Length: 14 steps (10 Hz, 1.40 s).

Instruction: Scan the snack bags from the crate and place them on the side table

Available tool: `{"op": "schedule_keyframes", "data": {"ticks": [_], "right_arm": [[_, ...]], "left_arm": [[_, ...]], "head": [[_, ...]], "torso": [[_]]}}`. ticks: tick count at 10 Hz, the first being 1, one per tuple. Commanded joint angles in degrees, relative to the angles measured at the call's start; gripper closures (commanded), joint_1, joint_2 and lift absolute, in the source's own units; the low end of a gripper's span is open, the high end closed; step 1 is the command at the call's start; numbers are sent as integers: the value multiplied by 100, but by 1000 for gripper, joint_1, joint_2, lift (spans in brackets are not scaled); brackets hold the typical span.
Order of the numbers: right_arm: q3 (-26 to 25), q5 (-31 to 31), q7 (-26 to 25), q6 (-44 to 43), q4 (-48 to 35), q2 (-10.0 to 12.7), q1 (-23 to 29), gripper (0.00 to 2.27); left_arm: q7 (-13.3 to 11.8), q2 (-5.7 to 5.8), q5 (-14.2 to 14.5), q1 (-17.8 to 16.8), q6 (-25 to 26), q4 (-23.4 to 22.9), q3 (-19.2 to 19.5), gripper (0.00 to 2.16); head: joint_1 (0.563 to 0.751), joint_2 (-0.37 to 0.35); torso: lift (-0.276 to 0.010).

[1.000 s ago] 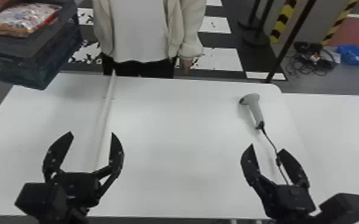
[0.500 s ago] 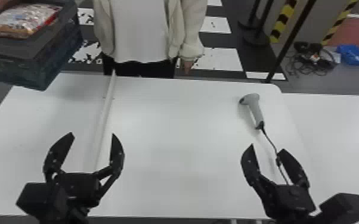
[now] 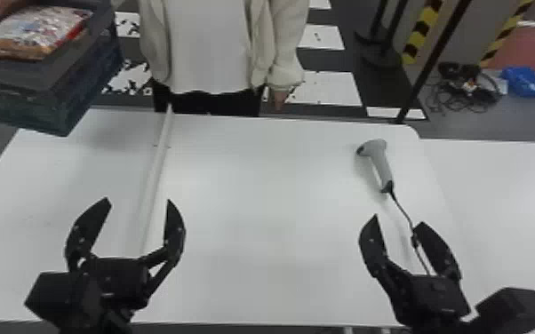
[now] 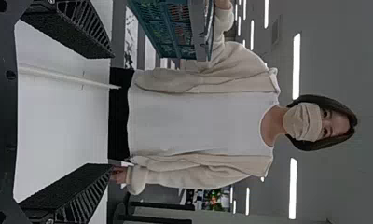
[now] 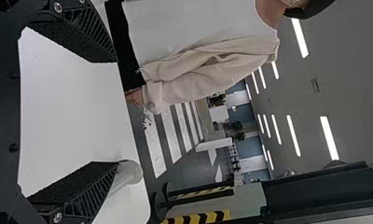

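Left gripper [image 3: 138,202], right gripper [image 3: 397,220] spread wide | scanner [image 3: 380,162] near table's [image 3: 257,200] right edge | crate [image 3: 22,104] seemingly over far-left corner

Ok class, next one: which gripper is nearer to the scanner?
The right gripper. It is just on the robot's side of the scanner, by its cord. The left gripper is well off to the scanner's left, over the white strip.
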Motion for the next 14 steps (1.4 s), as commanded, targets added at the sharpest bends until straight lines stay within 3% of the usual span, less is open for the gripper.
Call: {"op": "schedule_keyframes", "data": {"ticks": [1,14], "right_arm": [[0,0,-1,0,0,0,0,90],[0,-9,-1,0,18,0,-9,90]], "left_arm": [[-2,0,0,-9,17,2,0,26],[7,-9,0,-9,88,2,0,26]], "head": [[695,-80],[695,-80]], "torso": [[-50],[-50]]}}
